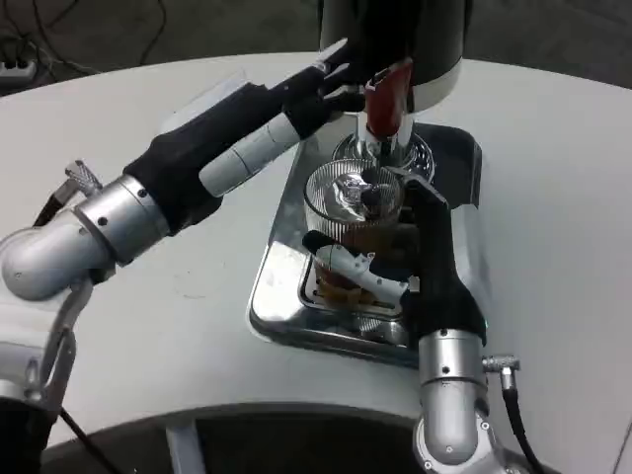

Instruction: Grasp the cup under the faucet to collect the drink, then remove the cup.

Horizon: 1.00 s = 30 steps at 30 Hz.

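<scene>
A clear ribbed cup (348,202) holding some brown drink is held above the steel drip tray (281,286) right under the faucet (383,138). My right hand (380,252) wraps the cup from the near side, fingers curled around its wall. Reaching in from the left, my left hand (321,84) has its fingers at the red tap handle (388,97) of the dispenser (395,39). Whether liquid is flowing I cannot tell.
The tray sits at the middle of the round white table (148,296), with the dispenser body standing at the tray's far end. Cables lie on the floor at the far left (20,59).
</scene>
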Motion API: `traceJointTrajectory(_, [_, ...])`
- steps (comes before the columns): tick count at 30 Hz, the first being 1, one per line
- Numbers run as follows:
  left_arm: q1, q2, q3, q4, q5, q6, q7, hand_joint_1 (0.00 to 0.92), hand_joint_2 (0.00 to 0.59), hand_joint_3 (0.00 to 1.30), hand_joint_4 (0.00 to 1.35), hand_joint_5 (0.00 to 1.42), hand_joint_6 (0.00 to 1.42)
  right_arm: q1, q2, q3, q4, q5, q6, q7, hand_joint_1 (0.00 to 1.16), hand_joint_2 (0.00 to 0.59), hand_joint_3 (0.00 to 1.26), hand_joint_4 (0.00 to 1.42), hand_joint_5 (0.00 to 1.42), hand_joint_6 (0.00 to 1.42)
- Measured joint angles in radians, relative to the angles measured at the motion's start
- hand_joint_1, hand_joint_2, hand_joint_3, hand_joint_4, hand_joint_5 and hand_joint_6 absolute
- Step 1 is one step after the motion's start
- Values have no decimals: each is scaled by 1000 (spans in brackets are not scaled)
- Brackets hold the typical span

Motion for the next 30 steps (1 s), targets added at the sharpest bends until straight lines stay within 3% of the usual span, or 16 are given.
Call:
traceJointTrajectory(6, [18, -37, 45, -58, -58, 68, -2, 0, 66, 42, 0, 92, 37, 35, 0, 6, -52, -17, 17, 1, 883, 183, 663, 704, 816, 686])
traceJointTrajectory(16, [95, -49, 89, -257, -116, 206, -1, 0, 71, 43, 0, 91, 33, 97, -3, 9, -141, -26, 42, 18, 890, 168, 703, 723, 846, 717])
traceJointTrajectory(22, [187, -17, 135, -354, -128, 249, -1, 0, 76, 40, 0, 92, 39, 152, -2, 17, -209, -35, 54, 34, 895, 160, 720, 746, 867, 749])
traceJointTrajectory(30, [276, 31, 170, -401, -121, 225, -21, 0, 78, 42, 0, 110, 50, 224, -4, 45, -294, -57, 67, 71, 899, 152, 734, 759, 896, 787])
